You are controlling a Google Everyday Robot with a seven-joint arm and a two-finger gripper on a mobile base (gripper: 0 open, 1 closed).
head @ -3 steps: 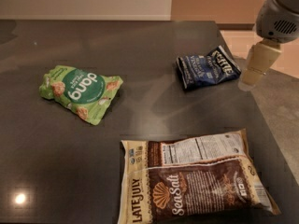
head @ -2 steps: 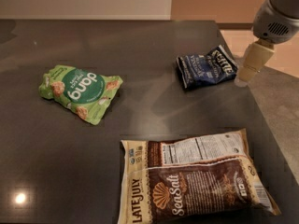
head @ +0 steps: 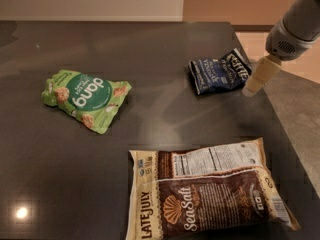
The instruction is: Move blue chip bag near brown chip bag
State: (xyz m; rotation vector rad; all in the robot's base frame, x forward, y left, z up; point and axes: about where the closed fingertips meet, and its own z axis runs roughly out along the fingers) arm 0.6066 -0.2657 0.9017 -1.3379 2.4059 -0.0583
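Note:
The blue chip bag (head: 218, 70), small, crinkled and navy with white lettering, lies on the dark table (head: 150, 119) at the back right. The brown chip bag (head: 207, 191), large, flat, brown and cream with "LATE JULY" and "Sea Salt", lies at the front, right of centre. My gripper (head: 251, 88) comes in from the upper right; its cream tip sits just right of the blue bag's right edge, close to it. I cannot tell whether it touches the bag.
A green "dang" bag (head: 86, 99) lies at the left of the table. The table's right edge (head: 280, 129) runs diagonally just right of the gripper and the brown bag. A wall stands behind the table.
My gripper has shifted left and slightly down toward the blue bag's right edge. None of the bags has moved.

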